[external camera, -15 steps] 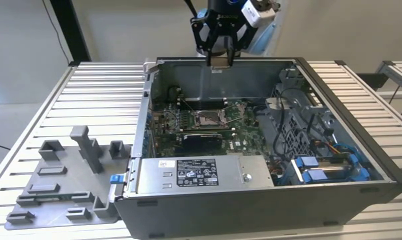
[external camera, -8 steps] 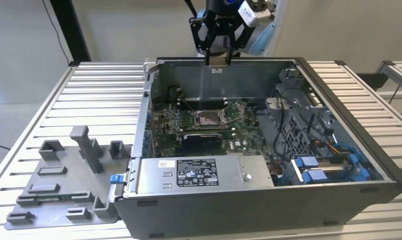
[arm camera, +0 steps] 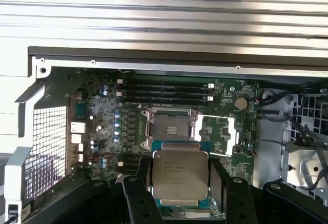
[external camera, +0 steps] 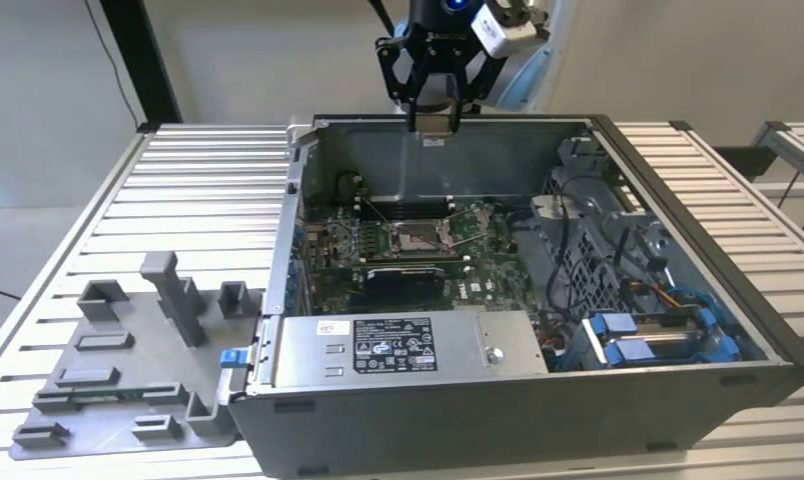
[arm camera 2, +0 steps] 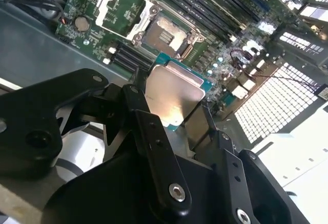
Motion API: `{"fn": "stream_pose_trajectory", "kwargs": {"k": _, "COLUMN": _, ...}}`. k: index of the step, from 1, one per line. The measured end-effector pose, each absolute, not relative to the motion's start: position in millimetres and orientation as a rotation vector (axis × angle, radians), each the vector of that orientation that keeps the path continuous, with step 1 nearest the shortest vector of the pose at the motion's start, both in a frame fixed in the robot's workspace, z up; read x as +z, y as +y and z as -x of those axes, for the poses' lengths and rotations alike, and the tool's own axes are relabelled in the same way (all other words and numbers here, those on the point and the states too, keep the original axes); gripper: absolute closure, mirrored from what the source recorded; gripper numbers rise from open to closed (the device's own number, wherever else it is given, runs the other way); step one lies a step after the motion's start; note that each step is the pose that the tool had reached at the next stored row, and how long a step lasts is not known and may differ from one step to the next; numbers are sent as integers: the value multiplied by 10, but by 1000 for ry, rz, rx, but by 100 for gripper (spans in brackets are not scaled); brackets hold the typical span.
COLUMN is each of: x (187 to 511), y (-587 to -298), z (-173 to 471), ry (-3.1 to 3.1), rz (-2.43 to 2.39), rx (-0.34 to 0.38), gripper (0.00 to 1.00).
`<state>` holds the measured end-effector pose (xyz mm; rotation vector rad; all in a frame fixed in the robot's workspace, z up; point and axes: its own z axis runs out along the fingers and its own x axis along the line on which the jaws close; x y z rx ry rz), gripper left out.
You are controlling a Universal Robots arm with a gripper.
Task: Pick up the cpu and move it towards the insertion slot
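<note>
You had the cpu [arm camera: 180, 178] clamped edge-on in the gripper [arm camera: 179, 183]: fingers [arm camera: 218, 180] closed in to chip width, one on each of two opposite side edges, metal lid facing the first wrist camera. In the second wrist view the cpu [arm camera 2: 173, 95] sat between the black finger links, silvery lid catching glare, teal board edge showing around it.

Handling, my read: light, thin, rigid, slick metal top, fragile contact face underneath. Edge grip was the right hold; squeezing the flat faces or tilting it would risk a slip or damage.

Relative to the insertion slot [arm camera: 170, 129]: the cpu hung above it and apart from it, not touching; in the first wrist view it sat just beside the socket frame. In the exterior view your gripper [external camera: 433, 122] sat high over the open computer case [external camera: 536, 400], at its back wall, slot [external camera: 416, 237] well below.
</note>
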<state>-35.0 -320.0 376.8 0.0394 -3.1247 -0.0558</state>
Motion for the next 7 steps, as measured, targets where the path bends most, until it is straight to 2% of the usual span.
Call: {"fn": "stream_pose_trajectory", "kwargs": {"k": 7, "x": 3764, "y": -3200, "z": 351, "ry": -3125, "rz": -39, "rx": -56, "gripper": 100}}
